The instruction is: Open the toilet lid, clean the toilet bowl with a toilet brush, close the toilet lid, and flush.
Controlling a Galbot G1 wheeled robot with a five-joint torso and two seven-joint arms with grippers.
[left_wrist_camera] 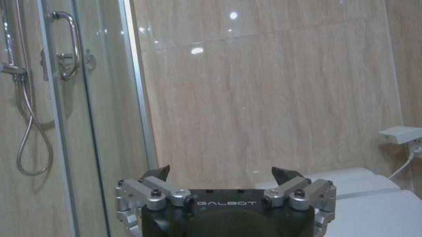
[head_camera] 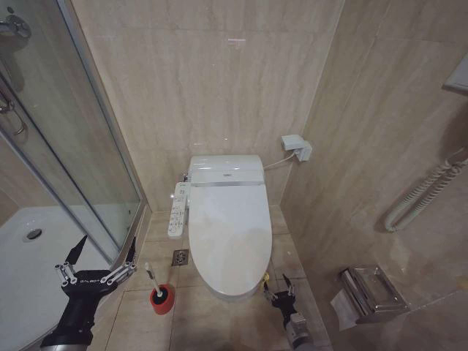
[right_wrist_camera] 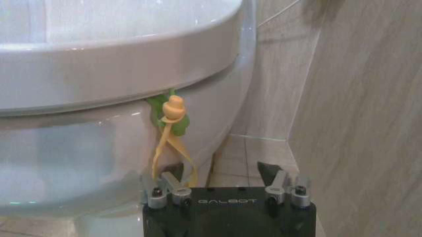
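Observation:
The white toilet lid [head_camera: 228, 227] lies closed, so the inside of the toilet bowl is hidden; the bowl's outer wall [right_wrist_camera: 72, 158] shows under the lid's rim [right_wrist_camera: 118, 59]. A yellow strap on a green tab [right_wrist_camera: 173, 114] hangs from the rim's front. My right gripper [head_camera: 280, 291] [right_wrist_camera: 218, 175] is open just below it, the strap hanging beside one finger. The toilet brush [head_camera: 152, 275] stands in its red holder [head_camera: 162, 298] on the floor left of the toilet. My left gripper [head_camera: 107, 247] [left_wrist_camera: 223, 173] hovers open, left of the brush and above it.
A glass shower door [head_camera: 80, 146] and white shower tray [head_camera: 29, 256] close off the left. The bidet control panel [head_camera: 178, 210] juts from the toilet's left side. The right wall carries a paper holder [head_camera: 369, 292] and a coiled hose [head_camera: 428, 191]. A floor drain [head_camera: 180, 256] sits beside the toilet.

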